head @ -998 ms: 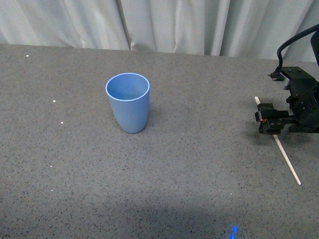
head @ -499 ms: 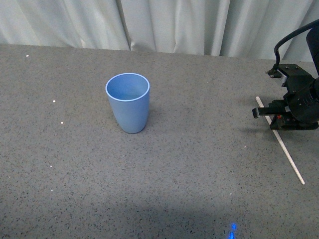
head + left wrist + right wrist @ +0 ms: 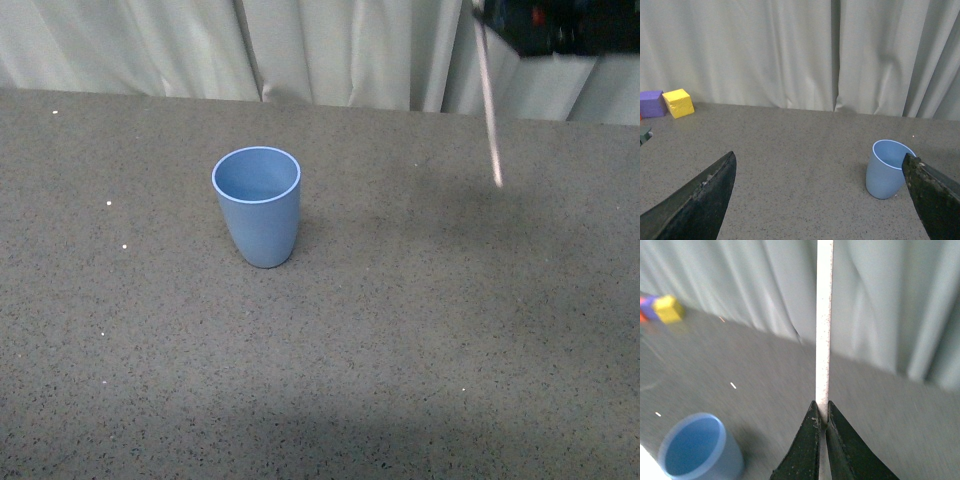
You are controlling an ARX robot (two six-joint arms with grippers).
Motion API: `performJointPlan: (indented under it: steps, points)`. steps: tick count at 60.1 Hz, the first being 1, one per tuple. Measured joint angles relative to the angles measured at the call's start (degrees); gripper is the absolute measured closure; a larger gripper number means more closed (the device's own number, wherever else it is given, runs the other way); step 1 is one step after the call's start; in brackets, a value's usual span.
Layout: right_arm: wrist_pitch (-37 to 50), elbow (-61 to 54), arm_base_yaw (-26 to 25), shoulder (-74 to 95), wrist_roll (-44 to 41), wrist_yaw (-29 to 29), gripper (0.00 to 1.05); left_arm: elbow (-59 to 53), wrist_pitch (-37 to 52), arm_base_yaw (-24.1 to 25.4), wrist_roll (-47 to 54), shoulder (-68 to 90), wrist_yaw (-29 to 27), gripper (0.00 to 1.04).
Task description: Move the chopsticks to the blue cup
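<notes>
One chopstick (image 3: 489, 105) hangs clamped in the right gripper (image 3: 822, 424) (tip pointing down); bring it upright over the blue cup (image 3: 257, 205) before lowering.

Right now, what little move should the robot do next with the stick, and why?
Probably carry the right gripper toward the robot's left until the chopstick hangs over the blue cup. The gripper is shut on the chopstick, whose tip hangs clear of the table, well to the right of the upright cup.
</notes>
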Motion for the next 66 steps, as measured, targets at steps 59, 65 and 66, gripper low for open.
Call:
performJointPlan:
  steps: [59,65,66]
  points:
    - [13.4,15.2,16.6,23.0,-1.2,1.6,1.03,0.0,0.0,0.0,0.0,0.0,0.0,0.07]
    - [15.0,15.3,16.7,24.5,-1.7,1.9,1.03,0.0,0.0,0.0,0.0,0.0,0.0,0.07]
    - [15.1,15.3,16.8,24.6,-1.8,2.0,1.03,0.0,0.0,0.0,0.0,0.0,0.0,0.07]
